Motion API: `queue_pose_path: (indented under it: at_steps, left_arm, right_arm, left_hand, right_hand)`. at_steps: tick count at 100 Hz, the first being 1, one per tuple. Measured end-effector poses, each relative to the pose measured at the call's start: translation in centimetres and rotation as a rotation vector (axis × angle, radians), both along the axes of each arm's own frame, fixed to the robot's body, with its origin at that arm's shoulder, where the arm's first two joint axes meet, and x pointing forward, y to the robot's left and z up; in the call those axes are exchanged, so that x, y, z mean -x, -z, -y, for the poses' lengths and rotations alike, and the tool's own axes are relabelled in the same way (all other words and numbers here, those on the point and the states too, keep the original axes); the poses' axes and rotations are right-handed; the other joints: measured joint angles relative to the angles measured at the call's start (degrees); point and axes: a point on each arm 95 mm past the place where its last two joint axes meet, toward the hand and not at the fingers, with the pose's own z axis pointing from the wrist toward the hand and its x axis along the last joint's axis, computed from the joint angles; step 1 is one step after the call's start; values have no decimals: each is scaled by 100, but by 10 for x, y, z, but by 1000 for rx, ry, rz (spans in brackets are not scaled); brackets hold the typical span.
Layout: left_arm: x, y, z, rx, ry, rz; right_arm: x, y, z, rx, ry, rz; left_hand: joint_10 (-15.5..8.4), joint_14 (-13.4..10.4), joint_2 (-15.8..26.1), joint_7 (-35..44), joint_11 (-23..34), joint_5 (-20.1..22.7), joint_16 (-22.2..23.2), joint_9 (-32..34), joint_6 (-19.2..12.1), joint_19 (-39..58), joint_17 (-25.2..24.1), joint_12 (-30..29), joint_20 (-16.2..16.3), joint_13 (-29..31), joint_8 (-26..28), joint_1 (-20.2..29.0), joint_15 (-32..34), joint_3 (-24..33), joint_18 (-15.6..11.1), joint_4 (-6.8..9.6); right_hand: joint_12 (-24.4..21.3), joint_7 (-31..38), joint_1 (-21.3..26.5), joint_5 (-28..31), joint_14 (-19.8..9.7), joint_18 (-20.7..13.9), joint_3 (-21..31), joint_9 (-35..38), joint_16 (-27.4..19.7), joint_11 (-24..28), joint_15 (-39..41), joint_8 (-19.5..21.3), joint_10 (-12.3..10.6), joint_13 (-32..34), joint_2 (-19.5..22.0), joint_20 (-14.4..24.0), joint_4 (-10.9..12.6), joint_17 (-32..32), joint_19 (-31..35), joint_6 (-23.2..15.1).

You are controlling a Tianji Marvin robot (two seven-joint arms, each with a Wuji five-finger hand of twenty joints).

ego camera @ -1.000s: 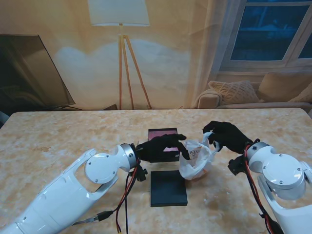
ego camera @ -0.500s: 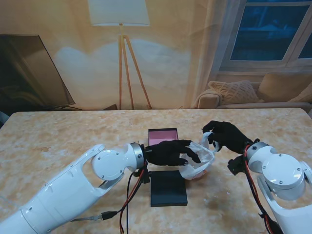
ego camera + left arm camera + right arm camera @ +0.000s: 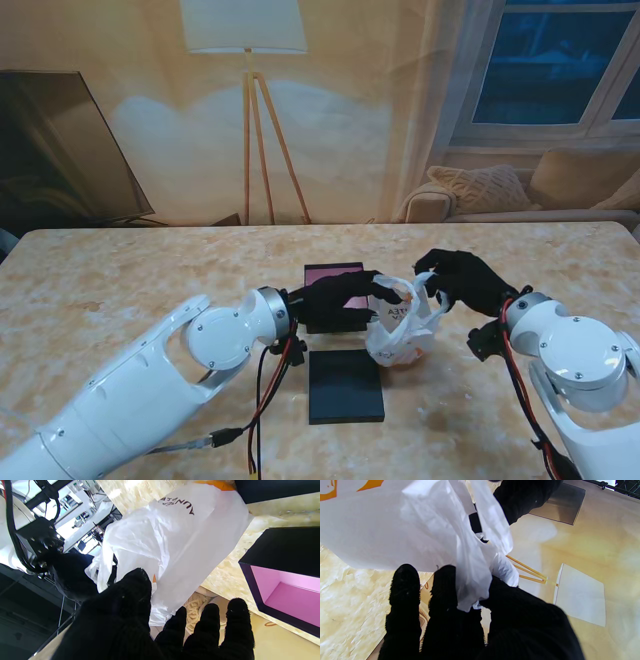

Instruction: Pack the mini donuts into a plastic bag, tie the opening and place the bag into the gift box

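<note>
Warm lamplight is washing over a living room, with a tripod floor lamp [image 3: 246, 60] in the upper middle of the stand view and a sofa [image 3: 520, 190] at the right edge under a dark window. Across the lower half, the marbled desk [image 3: 120, 280] is carrying everything I am working with. The white plastic bag [image 3: 402, 325] is sitting right of centre, bulging at its base, so I am judging the mini donuts to be already inside, though I cannot make them out. My right hand [image 3: 462, 280] is pinching one bunched ear of the bag's opening; the right wrist view is showing the film caught between its dark fingers [image 3: 447, 585]. My left hand [image 3: 345, 297] is reaching in from the centre, its thumb pressing against the bag's other ear in the left wrist view, but I cannot tell whether it is truly gripping the film or only touching it. The gift box [image 3: 335, 285], pink inside, is lying open just beyond that hand, and its dark lid [image 3: 345, 385] is lying flat lower in the frame, apart from the bag.

I am reading this as the tying step. The next move is calling for a firm pinch on the left ear, then crossing both ears without dragging the bag over.
</note>
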Motion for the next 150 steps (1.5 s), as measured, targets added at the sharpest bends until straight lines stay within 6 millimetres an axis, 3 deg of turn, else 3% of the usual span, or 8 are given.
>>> queue_pose_path:
  at_steps: [28, 61, 96, 113, 128, 141, 150]
  left_arm:
    - [1, 4, 2, 28, -44, -25]
    - [5, 1, 8, 99, -166, -43]
    - [6, -1, 14, 198, -271, -104]
    - [6, -1, 16, 230, -319, -184]
    - [5, -1, 19, 243, -341, -215]
    - [4, 0, 20, 251, -369, -242]
    - [4, 0, 21, 254, -385, -237]
  right_arm:
    - [0, 0, -1, -6, -13, -8]
    - [0, 1, -4, -15, -23, -12]
    - [-3, 2, -8, -23, -31, -21]
    - [-4, 3, -9, -25, -33, -26]
    - [-5, 5, -12, -25, -34, -36]
    - [-6, 6, -14, -25, -34, -43]
    - [-7, 6, -15, -27, -34, -48]
  left_hand:
    - [87, 3, -5, 184, 248, 4, 291, 283, -145, 716, 78, 186, 103, 292, 39, 1, 287, 10, 40, 46]
    - [224, 4, -397, 1163, 667, 245, 859, 671, -379, 1612, 285, 404, 116, 914, 341, 130, 977, 783, 40, 53]
    - [205, -27, -1534, 2337, 1117, 914, 1371, 1193, -559, 2199, 621, 570, 116, 1577, 586, 190, 1656, 1869, 40, 54]
    - [140, -143, -2113, 2457, 1399, 1090, 1937, 1623, -567, 2565, 942, 792, 121, 2176, 594, -38, 2353, 2364, 8, -46]
    - [51, -313, -2450, 2457, 1807, 1118, 2539, 2159, -557, 3070, 1406, 1169, 321, 2872, 594, -207, 3148, 2604, -102, -94]
    - [-38, -512, -2758, 2457, 2248, 1242, 3192, 2309, -542, 3419, 1578, 1659, 484, 3108, 594, -459, 3660, 2799, -185, -210]
    - [-97, -573, -2824, 2457, 2308, 1255, 3277, 2310, -541, 3428, 1579, 1825, 491, 3124, 594, -603, 3725, 2891, -242, -211]
  right_hand:
    - [0, 0, 0, 0, 0, 0, 0, 0, 0, 0, 0, 0, 0, 0, 0, 1, 0, 0, 0, 0]
    - [0, 0, 0, 0, 0, 0, 0, 0, 0, 0, 0, 0, 0, 0, 0, 1, 0, 0, 0, 0]
    - [0, 0, 0, 1, 0, 0, 0, 0, 0, 0, 0, 0, 0, 0, 0, 1, 0, 0, 0, 0]
    - [0, 0, 0, 1, 0, 0, 0, 0, 0, 0, 0, 0, 0, 0, 0, 1, 0, 0, 0, 0]
    - [0, 0, 0, 2, 0, 0, 0, 0, 0, 0, 0, 0, 0, 0, 0, 1, 0, 0, 0, 0]
    - [0, 0, 0, 3, 0, 0, 0, 0, 0, 0, 0, 0, 0, 0, 0, 1, 0, 0, 0, 0]
    - [0, -2, 0, 11, 0, 0, 0, 0, 0, 0, 0, 0, 0, 0, 0, 1, 0, 0, 0, 0]
